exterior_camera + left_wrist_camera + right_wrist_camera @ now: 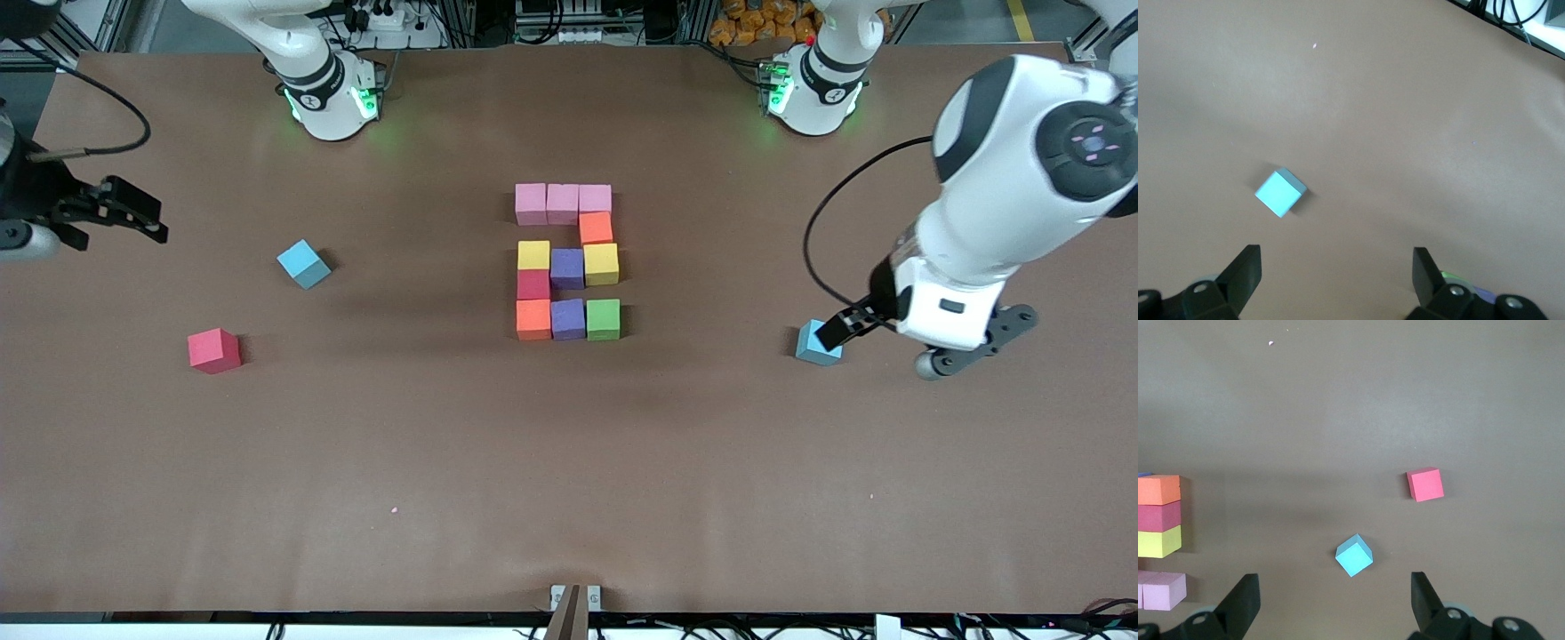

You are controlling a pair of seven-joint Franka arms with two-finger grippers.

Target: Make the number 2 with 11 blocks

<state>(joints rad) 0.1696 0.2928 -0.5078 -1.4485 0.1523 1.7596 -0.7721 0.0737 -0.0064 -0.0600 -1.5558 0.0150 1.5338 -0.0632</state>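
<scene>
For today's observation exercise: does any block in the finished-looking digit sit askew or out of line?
Yes. In the number 2, the orange block under the pink top row sits slightly rotated and shifted off the column of the yellow block below it.

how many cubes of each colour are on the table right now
pink: 3
orange: 2
yellow: 2
purple: 2
red: 2
green: 1
light blue: 2
total: 14
</scene>
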